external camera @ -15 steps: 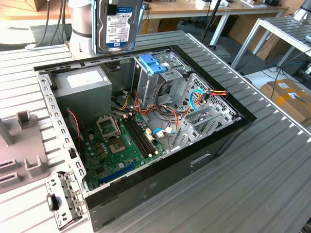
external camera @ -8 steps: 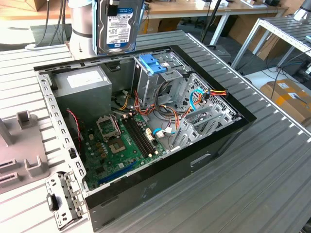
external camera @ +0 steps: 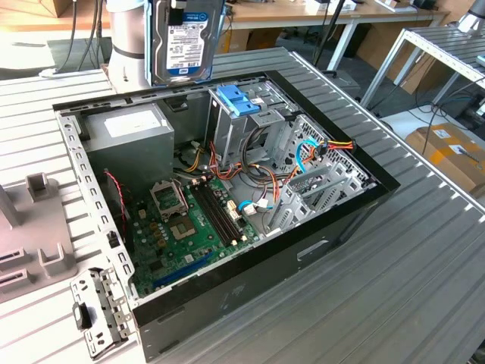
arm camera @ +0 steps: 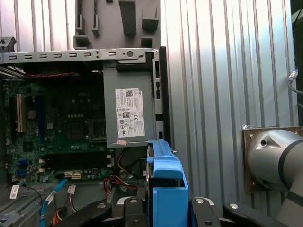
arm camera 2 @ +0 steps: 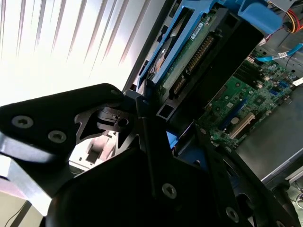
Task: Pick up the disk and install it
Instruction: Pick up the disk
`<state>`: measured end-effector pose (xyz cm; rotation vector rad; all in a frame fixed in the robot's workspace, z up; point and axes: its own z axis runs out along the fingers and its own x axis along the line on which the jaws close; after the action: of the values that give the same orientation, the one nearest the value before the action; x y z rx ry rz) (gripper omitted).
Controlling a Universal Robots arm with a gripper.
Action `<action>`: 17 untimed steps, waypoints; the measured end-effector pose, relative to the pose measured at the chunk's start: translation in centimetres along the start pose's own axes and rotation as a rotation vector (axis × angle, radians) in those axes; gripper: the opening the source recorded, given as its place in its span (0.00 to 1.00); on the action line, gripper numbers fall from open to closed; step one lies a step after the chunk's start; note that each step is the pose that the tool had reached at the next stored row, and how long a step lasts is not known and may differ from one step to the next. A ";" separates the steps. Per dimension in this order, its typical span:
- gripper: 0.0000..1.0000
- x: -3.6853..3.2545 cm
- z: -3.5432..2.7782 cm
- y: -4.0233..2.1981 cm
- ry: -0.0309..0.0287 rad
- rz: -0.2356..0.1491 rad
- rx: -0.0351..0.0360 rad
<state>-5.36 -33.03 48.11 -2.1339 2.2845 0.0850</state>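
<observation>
Gripper point(arm camera: 163, 208) clamped on the disk point(external camera: 188, 38), and it hangs on edge, high over the open computer case point(external camera: 250, 280), near the drive cage point(external camera: 258, 125), the height probably there to clear its walls.

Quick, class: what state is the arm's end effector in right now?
The end effector: closed, holding the disk in the air.
</observation>
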 end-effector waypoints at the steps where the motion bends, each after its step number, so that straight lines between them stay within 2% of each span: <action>1: 0.36 0.02 0.00 0.00 0.0000 0.000 0.0000; 8: 0.36 0.13 -0.01 -0.01 0.0000 0.000 0.0000; 17: 0.36 0.63 -0.03 -0.04 0.0000 0.000 0.0000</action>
<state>-5.36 -33.66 48.11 -2.1339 2.2845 0.0850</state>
